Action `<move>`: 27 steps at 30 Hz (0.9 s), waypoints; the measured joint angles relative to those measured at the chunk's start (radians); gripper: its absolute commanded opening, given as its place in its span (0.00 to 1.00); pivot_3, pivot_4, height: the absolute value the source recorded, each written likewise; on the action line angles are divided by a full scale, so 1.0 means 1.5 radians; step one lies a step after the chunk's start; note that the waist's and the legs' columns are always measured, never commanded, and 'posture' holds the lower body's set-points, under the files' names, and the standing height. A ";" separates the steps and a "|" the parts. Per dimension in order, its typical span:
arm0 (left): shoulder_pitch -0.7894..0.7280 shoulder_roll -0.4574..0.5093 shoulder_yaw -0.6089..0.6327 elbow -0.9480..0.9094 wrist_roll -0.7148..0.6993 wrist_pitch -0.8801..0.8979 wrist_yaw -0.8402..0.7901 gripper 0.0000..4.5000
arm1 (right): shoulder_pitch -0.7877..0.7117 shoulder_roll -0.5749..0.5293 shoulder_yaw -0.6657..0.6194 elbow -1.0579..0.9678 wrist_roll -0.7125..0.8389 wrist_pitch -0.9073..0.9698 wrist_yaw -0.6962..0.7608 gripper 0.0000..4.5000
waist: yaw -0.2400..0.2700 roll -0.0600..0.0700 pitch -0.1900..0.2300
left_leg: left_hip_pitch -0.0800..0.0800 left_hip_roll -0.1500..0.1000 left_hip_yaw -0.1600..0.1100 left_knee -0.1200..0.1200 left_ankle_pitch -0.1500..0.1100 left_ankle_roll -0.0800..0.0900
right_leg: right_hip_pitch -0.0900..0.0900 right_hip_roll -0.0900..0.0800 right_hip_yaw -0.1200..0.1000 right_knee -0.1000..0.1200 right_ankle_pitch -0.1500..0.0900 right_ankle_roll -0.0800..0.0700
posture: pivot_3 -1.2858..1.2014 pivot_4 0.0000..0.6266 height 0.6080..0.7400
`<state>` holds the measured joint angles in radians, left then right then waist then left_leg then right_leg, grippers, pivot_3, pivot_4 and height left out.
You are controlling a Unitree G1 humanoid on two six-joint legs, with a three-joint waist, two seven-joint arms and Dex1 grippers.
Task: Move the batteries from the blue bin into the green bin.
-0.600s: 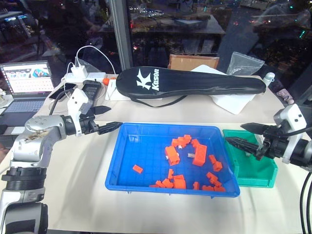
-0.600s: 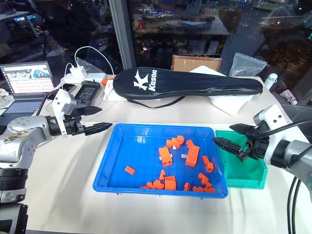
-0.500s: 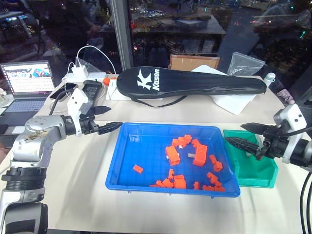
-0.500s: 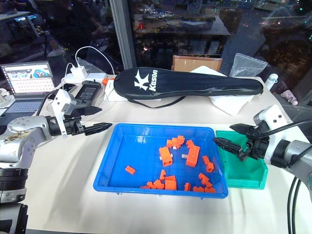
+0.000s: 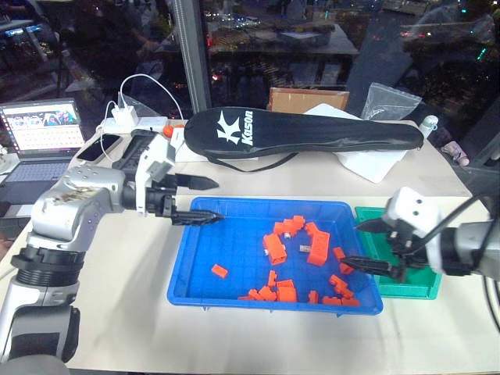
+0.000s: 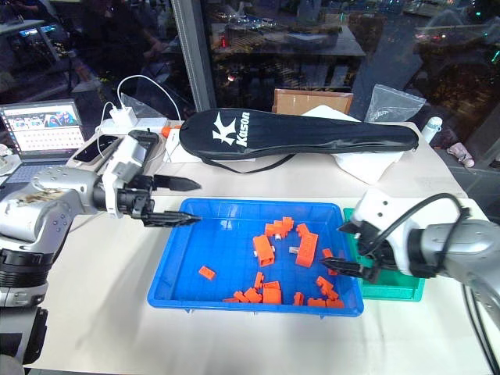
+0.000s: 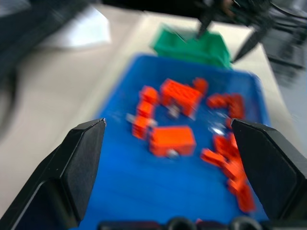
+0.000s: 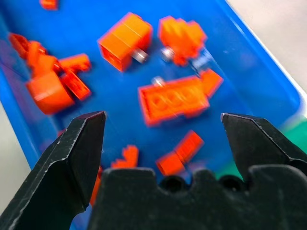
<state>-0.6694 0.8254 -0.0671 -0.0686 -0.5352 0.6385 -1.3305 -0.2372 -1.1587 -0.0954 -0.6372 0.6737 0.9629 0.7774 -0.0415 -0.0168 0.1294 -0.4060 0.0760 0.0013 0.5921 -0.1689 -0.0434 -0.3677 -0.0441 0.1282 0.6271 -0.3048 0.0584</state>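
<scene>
Both grippers had swung in over the blue bin (image 5: 234, 293): I saw the left gripper (image 5: 205, 201) and right gripper (image 5: 354, 244) spread and empty. Batteries (image 8: 139, 56) lay among orange blocks (image 5: 319, 248); green bin (image 5: 422, 283) just beside.

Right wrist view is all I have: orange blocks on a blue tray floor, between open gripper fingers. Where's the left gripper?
Observer: The left gripper is open, over the far left corner of the large shallow blue plastic tray.
Operator: And the drop-off bin?
Observer: The small green plastic box sits right beside the tray's right end, partly hidden by the right gripper and its wrist.
Operator: Anything behind the tray?
Observer: A long black racket case lies across the table behind it.
</scene>
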 measured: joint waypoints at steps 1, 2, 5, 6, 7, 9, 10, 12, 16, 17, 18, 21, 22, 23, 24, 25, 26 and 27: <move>0.005 0.000 -0.001 -0.001 0.002 -0.001 -0.001 1.00 | -0.017 0.006 0.032 0.009 -0.019 0.000 -0.007 0.99 | 0.000 0.000 0.000 | 0.000 0.000 0.000 0.000 0.000 0.000 | 0.000 0.000 0.000 0.000 0.000 0.000 | 0.52 0.24 1.00; 0.006 -0.001 -0.002 -0.002 0.003 -0.001 -0.002 1.00 | -0.025 0.010 0.045 0.017 -0.029 0.000 -0.011 0.99 | 0.000 0.000 0.000 | -0.001 0.000 0.000 0.000 0.000 0.000 | -0.001 0.000 0.000 0.000 0.000 0.000 | 0.52 0.24 1.00; 0.011 -0.001 -0.001 -0.006 0.003 -0.003 0.001 1.00 | -0.065 0.027 0.075 0.046 -0.056 0.010 -0.033 0.99 | 0.002 0.000 0.000 | -0.001 0.000 0.000 0.000 0.000 0.000 | -0.001 0.000 0.000 0.000 0.000 0.000 | 0.52 0.24 1.00; 0.013 -0.001 0.000 -0.009 0.003 -0.003 0.005 1.00 | -0.079 0.041 0.073 0.052 -0.057 0.024 -0.050 0.99 | 0.003 0.000 0.000 | -0.001 0.000 0.000 0.000 0.000 0.000 | -0.001 0.000 0.000 0.000 0.000 0.000 | 0.52 0.24 1.00; 0.015 -0.001 0.000 -0.010 0.003 -0.004 0.006 1.00 | -0.088 0.049 0.070 0.054 -0.057 0.034 -0.062 0.99 | 0.003 0.000 0.000 | -0.001 0.000 0.000 0.000 0.000 0.000 | -0.001 0.000 0.000 0.000 0.000 0.000 | 0.52 0.24 1.00; 0.029 -0.002 0.009 -0.014 0.003 -0.007 0.013 1.00 | -0.146 0.147 0.010 0.060 -0.046 0.145 -0.129 0.99 | 0.000 0.000 0.000 | -0.001 0.000 0.000 0.000 0.000 0.000 | -0.001 0.000 0.000 0.001 0.001 -0.001 | 0.52 0.24 1.00; 0.034 -0.007 0.008 -0.016 0.002 -0.011 0.016 1.00 | -0.183 0.191 -0.030 0.063 -0.037 0.221 -0.159 0.99 | -0.001 0.000 0.000 | -0.001 0.000 0.000 0.000 0.001 0.001 | -0.001 0.000 0.001 0.002 0.002 -0.003 | 0.52 0.24 1.00; 0.039 -0.015 0.009 -0.015 0.002 -0.017 0.024 1.00 | -0.234 0.242 -0.098 0.065 -0.009 0.354 -0.197 0.99 | 0.001 0.001 0.000 | 0.000 0.000 -0.001 0.000 0.001 0.001 | -0.001 0.001 0.000 0.002 0.002 -0.004 | 0.52 0.24 1.00; 0.047 -0.022 0.010 -0.003 0.003 -0.020 0.031 1.00 | -0.216 0.249 -0.126 0.149 0.255 0.429 -0.349 0.99 | 0.010 -0.001 0.000 | -0.001 0.000 -0.001 0.000 0.001 0.001 | 0.000 0.000 -0.001 0.001 0.002 -0.005 | 0.52 0.24 1.00; 0.046 -0.025 0.010 0.002 0.002 -0.020 0.033 1.00 | -0.215 0.273 -0.126 0.172 0.322 0.429 -0.424 0.99 | 0.008 -0.001 0.000 | -0.001 0.000 -0.001 0.000 0.001 0.001 | 0.000 0.000 0.000 0.001 0.002 -0.005 | 0.52 0.24 1.00; 0.042 -0.031 0.010 0.004 0.002 -0.020 0.035 1.00 | -0.216 0.296 -0.125 0.184 0.368 0.429 -0.481 0.99 | 0.007 -0.001 0.000 | -0.001 0.000 -0.001 0.000 0.001 0.002 | 0.000 0.000 -0.001 0.002 0.002 -0.005 | 0.52 0.24 1.00; 0.029 -0.042 0.008 0.006 0.002 -0.020 0.036 1.00 | -0.189 0.261 -0.048 0.216 0.624 0.336 -0.740 0.99 | 0.005 0.000 0.000 | -0.002 -0.001 -0.001 -0.001 0.002 0.005 | 0.000 0.000 -0.001 0.001 0.002 -0.004 | 0.52 0.24 1.00; 0.029 -0.042 0.008 0.007 0.003 -0.020 0.036 1.00 | -0.178 0.230 -0.015 0.216 0.703 0.291 -0.814 0.99 | 0.004 0.000 0.000 | -0.002 -0.001 -0.001 -0.001 0.002 0.006 | 0.000 0.000 -0.001 0.001 0.002 -0.004 | 0.52 0.24 1.00; 0.029 -0.043 0.008 0.009 0.003 -0.020 0.037 1.00 | -0.172 0.204 0.012 0.215 0.767 0.244 -0.880 0.99 | 0.003 -0.001 0.001 | -0.003 -0.001 -0.001 -0.001 0.002 0.006 | 0.000 0.000 -0.001 0.001 0.002 -0.004 | 0.52 0.24 1.00; 0.029 -0.048 0.008 0.011 0.002 -0.020 0.038 1.00 | -0.171 0.187 0.039 0.210 0.813 0.196 -0.947 0.99 | 0.000 -0.001 0.001 | -0.003 -0.001 -0.001 -0.001 0.002 0.007 | 0.000 0.000 -0.001 0.001 0.002 -0.004 | 0.52 0.24 1.00; 0.029 -0.052 0.008 0.012 0.002 -0.020 0.039 1.00 | -0.171 0.179 0.052 0.206 0.830 0.172 -0.980 0.99 | -0.001 -0.001 0.001 | -0.003 -0.001 -0.001 -0.001 0.002 0.008 | 0.000 0.000 -0.001 0.001 0.002 -0.004 | 0.52 0.24 1.00; 0.029 -0.054 0.008 0.012 0.002 -0.020 0.040 1.00 | -0.170 0.173 0.065 0.200 0.842 0.150 -1.010 0.99 | -0.001 -0.001 0.001 | -0.003 -0.001 -0.001 -0.001 0.003 0.008 | 0.000 0.000 -0.001 0.001 0.002 -0.004 | 0.52 0.24 1.00; 0.029 -0.054 0.008 0.012 0.002 -0.020 0.040 1.00 | -0.170 0.168 0.079 0.193 0.849 0.127 -1.037 0.99 | -0.003 -0.001 0.001 | -0.002 -0.001 -0.002 -0.001 0.003 0.009 | -0.001 0.000 -0.001 0.001 0.002 -0.004 | 0.52 0.24 1.00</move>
<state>-0.6262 0.7445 -0.0551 -0.0509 -0.5318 0.6079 -1.2698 -0.4918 -0.9060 0.0227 -0.3471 1.9476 1.1540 -0.7788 -0.0465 -0.0189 0.1309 -0.4097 0.0751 -0.0010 0.5907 -0.1645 -0.0300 -0.3685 -0.0437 0.1274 0.6289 -0.3013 0.0518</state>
